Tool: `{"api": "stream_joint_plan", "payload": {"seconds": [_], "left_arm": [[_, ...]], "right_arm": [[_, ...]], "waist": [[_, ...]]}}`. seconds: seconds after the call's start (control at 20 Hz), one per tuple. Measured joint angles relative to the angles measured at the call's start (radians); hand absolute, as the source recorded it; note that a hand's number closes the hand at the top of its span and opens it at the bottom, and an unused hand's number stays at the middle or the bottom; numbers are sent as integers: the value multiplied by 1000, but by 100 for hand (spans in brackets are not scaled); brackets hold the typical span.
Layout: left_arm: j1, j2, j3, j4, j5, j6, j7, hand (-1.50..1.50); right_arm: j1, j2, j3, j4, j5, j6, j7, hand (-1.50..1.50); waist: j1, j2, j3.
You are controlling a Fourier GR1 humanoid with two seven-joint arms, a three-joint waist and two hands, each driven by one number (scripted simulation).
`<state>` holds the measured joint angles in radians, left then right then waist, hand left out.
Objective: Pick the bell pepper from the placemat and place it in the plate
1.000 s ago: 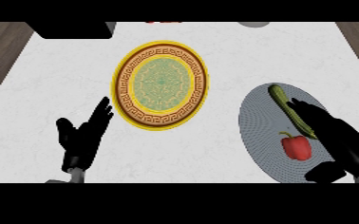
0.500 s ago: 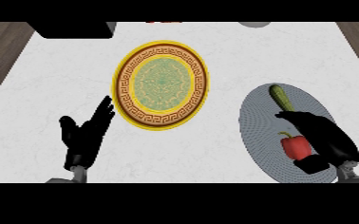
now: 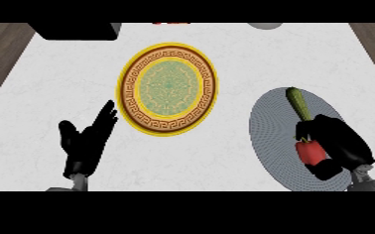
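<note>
Now right hand [image 3: 338,146] clasps bell pepper [image 3: 310,151].

Matt white marbled counter [image 3: 219,163]; glossy patterned plate [image 3: 167,88]; finely ribbed grey woven placemat [image 3: 275,129] under the matt black right hand [image 3: 338,144].

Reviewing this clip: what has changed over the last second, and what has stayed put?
The right hand moved left over the grey round placemat and curled round the red bell pepper, which lay free a second ago. The pepper is not visibly lifted. The green cucumber, the yellow patterned plate and the open left hand, resting at lower left, stayed as they were.
</note>
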<state>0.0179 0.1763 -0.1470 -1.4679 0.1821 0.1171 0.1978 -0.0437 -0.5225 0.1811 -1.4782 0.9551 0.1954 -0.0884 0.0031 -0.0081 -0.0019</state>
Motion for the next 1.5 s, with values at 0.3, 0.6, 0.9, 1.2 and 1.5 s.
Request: {"api": "stream_joint_plan", "payload": {"seconds": [0.3,0.6,0.9,1.2,1.5], "left_arm": [[11,-10,2,-5,-7,-6,-5,0],[-4,-13,-15,0,-10,-21,-1,0],[-16,-17,-27,11,-12,-29,6,0],[-25,-19,-34,18,-18,-31,13,0],[-33,-21,-34,17,-20,-27,21,0]], "right_arm": [[7,128,19,-124,12,-94,45,150],[-51,420,195,-182,97,-205,289,150],[-132,498,321,-220,166,-368,532,150],[-204,517,411,-232,226,-564,809,150],[-290,519,482,-201,307,-748,1046,150]], "waist": [[-4,0,2],[44,-1,-1],[68,-5,-1],[73,-2,0],[80,3,2]]}}
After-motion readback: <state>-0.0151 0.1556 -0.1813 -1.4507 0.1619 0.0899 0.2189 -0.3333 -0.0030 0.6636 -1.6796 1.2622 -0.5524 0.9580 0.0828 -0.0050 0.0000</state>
